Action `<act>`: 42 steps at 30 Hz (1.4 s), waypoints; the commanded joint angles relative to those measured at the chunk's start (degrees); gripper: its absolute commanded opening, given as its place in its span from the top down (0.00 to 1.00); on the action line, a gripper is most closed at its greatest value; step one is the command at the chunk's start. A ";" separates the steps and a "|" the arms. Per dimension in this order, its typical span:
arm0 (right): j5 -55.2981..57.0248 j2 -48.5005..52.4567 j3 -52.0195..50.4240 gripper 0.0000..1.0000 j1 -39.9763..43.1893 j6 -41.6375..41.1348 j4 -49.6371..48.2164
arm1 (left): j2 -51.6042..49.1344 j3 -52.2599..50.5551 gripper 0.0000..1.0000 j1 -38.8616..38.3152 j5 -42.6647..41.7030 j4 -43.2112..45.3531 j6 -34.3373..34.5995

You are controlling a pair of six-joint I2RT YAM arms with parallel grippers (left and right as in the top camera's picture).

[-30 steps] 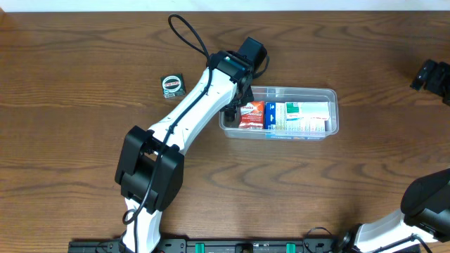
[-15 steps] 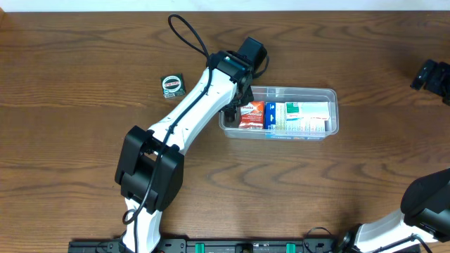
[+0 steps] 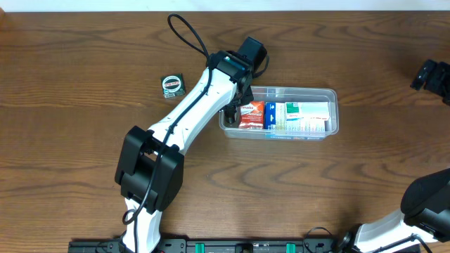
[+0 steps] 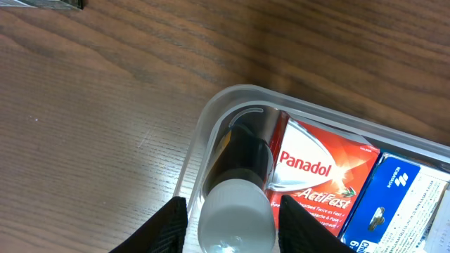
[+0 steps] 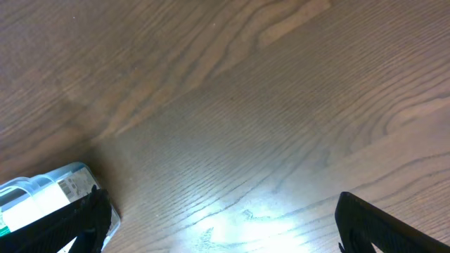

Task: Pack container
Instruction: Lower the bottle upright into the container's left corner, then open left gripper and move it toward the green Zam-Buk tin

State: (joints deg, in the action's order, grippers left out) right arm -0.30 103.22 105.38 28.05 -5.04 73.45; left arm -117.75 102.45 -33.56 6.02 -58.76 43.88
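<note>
The clear container (image 3: 332,93) stands at mid-table and holds a red Panadol box (image 3: 251,114), a blue box (image 3: 270,116) and white-green packets (image 3: 306,116). In the left wrist view a dark bottle with a white cap (image 4: 238,176) lies in the container's left end (image 4: 211,112), beside the Panadol box (image 4: 316,169). My left gripper (image 4: 228,228) straddles the cap, with narrow gaps on both sides. My right gripper (image 5: 221,218) is wide open and empty over bare wood at the far right (image 3: 430,74). The container's corner shows in the right wrist view (image 5: 42,190).
A small dark green box lies on the wooden table left of my left arm. A black cable loops at the back (image 3: 184,31). My right arm's base (image 3: 425,204) stands at the front right.
</note>
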 commanded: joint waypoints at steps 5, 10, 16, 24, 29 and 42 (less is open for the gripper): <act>-0.15 -0.90 0.72 0.01 0.17 -0.68 0.02 | 0.11 -0.33 0.56 -0.07 0.68 0.42 0.24; -0.15 -0.90 0.72 0.01 0.17 -0.68 0.02 | 0.33 -0.33 0.56 -0.07 0.68 2.36 -0.76; -0.15 -0.90 0.72 0.01 0.17 -0.68 0.02 | 1.22 0.96 0.45 0.24 0.70 3.39 -6.60; -0.15 -0.90 0.72 0.01 0.17 -0.68 0.02 | 5.40 2.51 0.42 2.36 1.11 3.61 -8.31; -0.15 -0.90 0.72 0.01 0.17 -0.68 0.02 | 8.39 2.51 0.39 5.86 3.67 3.23 -12.63; -0.15 -0.90 0.72 0.01 0.17 -0.68 0.02 | 8.76 2.38 0.15 19.54 7.08 3.93 -18.58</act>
State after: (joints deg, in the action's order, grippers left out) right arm -0.27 103.22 105.38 28.05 -5.04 73.45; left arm -109.19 103.70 -16.49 11.49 -55.02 26.30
